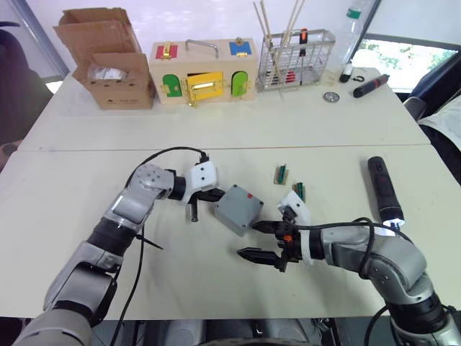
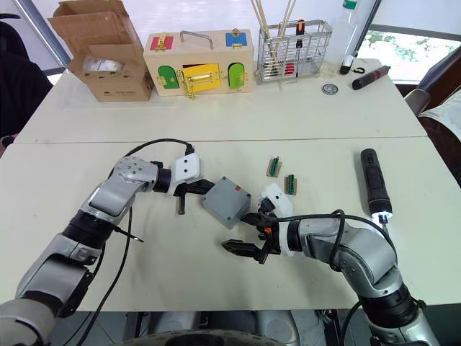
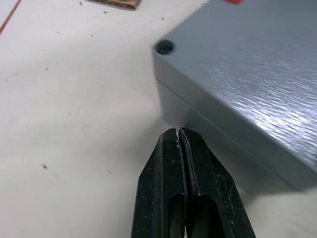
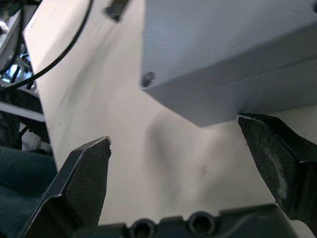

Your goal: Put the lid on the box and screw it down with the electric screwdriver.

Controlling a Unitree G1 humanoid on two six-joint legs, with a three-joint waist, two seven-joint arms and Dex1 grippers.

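- Your small square grey plastic box (image 1: 238,209) sits tilted near the middle of the pale surface (image 1: 86,209), its flat grey lid (image 3: 257,64) already seated on top, with a corner hole showing and a small red mark on the upper face.
- Your left claw (image 1: 204,200) has its two black fingers pressed together (the left wrist view shows barely a slit between them), and their tips sit just beside the box's left side; whether they touch it you cannot tell.
- Your right claw (image 1: 262,240) is spread wide and holds nothing; its far finger (image 4: 277,153) lies right by the box's near lower edge, the near finger (image 4: 84,178) well clear over bare surface.
- The thick dark cylindrical electric screwdriver (image 1: 385,189) lies flat on the surface to the right, well apart from the box, its lit tip pointing toward you.
- Two small green pieces (image 1: 282,174) lie just beyond the right claw.
- Along the far edge stand a brown cardboard box (image 1: 108,61), a wooden box with coloured doors (image 1: 202,72) and a wire rack (image 1: 296,59).
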